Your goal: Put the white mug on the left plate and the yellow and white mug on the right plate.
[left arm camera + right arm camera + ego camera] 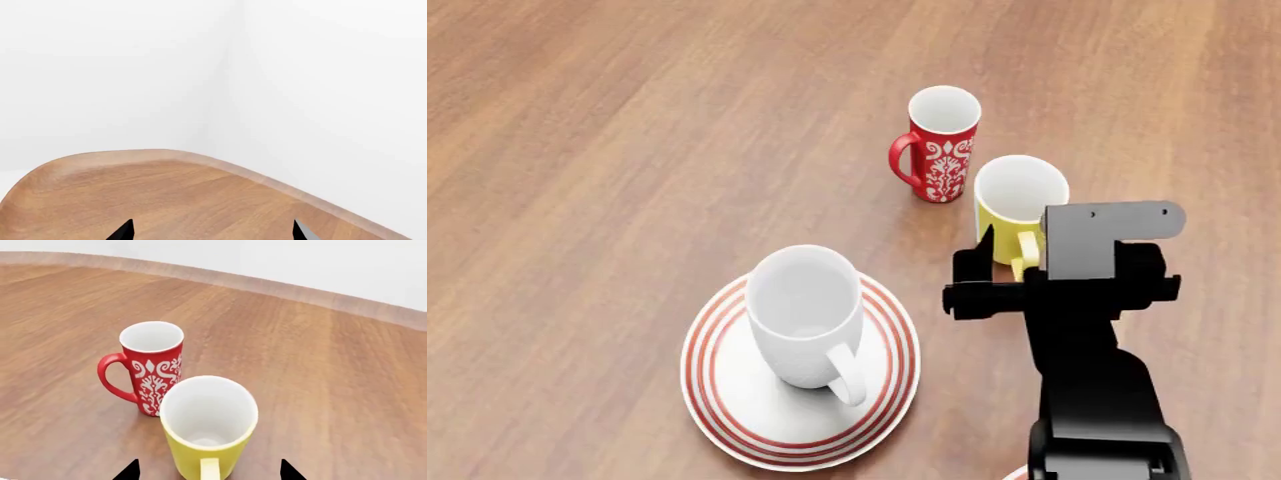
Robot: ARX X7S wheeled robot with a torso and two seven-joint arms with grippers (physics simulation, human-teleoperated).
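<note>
Right claw [208, 471] over wooden table [333, 370]

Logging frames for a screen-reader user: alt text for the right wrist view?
A yellow and white mug stands upright on a wooden table, handle toward the camera, between the open right gripper's fingertips. A taller red mug with white ornament pattern stands just behind it, handle out to one side.
</note>
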